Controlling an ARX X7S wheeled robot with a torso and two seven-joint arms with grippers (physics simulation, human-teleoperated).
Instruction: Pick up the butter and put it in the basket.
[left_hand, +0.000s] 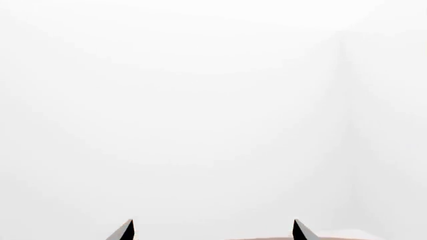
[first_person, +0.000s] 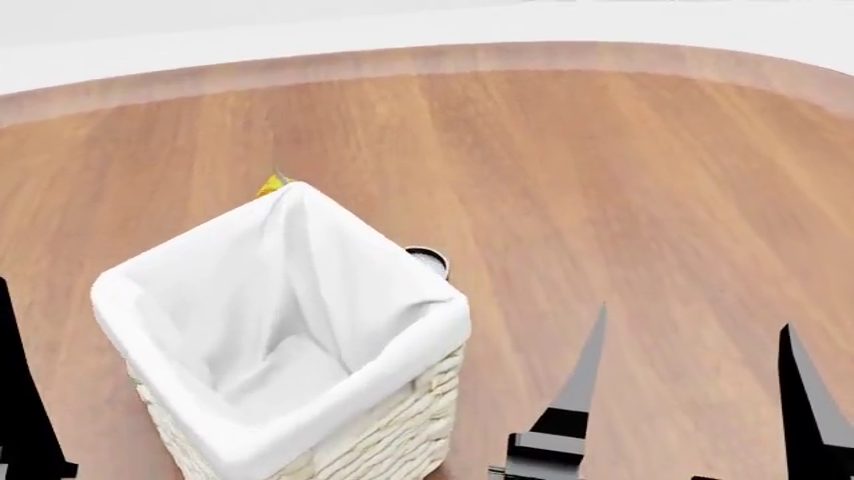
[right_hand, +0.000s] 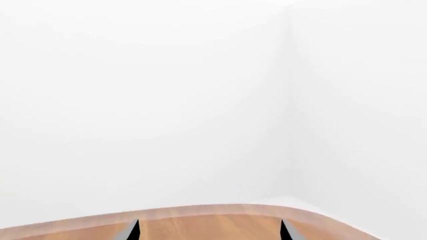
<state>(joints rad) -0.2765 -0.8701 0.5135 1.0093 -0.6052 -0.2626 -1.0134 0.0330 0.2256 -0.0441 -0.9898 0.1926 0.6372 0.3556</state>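
Observation:
The butter is out of view in every frame. The basket (first_person: 287, 340), cream-white wicker with a white cloth liner, stands at the near left of the wooden table (first_person: 601, 150), and what shows of its inside holds nothing. My right gripper (first_person: 694, 335) is open to the right of the basket, its two dark fingers pointing away over bare wood. In the right wrist view the right gripper (right_hand: 210, 231) has nothing between its tips. My left gripper (left_hand: 213, 231) is open and faces a white wall. A dark part of the left arm (first_person: 16, 400) shows left of the basket.
A small yellow tip (first_person: 272, 184) pokes out behind the basket's far corner. A grey round top (first_person: 427, 260) shows just behind its right corner. The table's curved far edge (first_person: 441, 55) meets a white floor and walls.

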